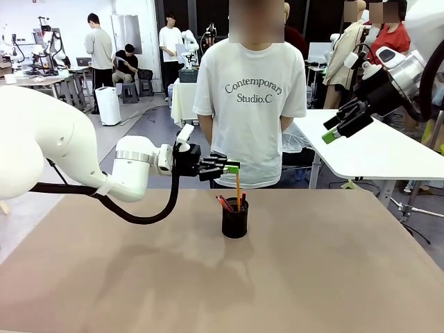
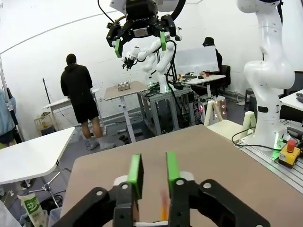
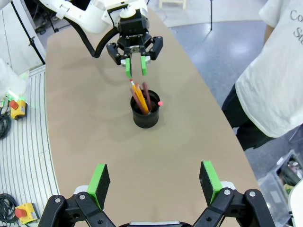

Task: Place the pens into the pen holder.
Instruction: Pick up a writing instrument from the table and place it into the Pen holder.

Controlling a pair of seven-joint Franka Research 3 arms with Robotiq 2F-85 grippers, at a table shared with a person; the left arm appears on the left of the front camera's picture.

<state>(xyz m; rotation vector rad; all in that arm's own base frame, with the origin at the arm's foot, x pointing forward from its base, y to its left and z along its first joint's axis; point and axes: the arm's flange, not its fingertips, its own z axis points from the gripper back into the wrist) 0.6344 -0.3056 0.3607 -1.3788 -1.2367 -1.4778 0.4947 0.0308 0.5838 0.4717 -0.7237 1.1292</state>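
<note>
While its green pads stand slightly apart around the yellow-orange pencil, the left tool hovers above the black wire-mesh pen holder at mid-frame on the tan tabletop. Several red-brown pens lean inside this cylindrical cup. Upper right, the right tool gapes wide.

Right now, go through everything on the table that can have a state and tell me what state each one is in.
pen holder: upright on the table, holding several pens.
yellow-orange pen: standing in the holder, top between the left end effector's pads.
other pens: leaning inside the holder.
left end effector: above the holder, pads slightly apart around the yellow-orange pen's top.
right end effector: raised off the table, open, empty.
</note>
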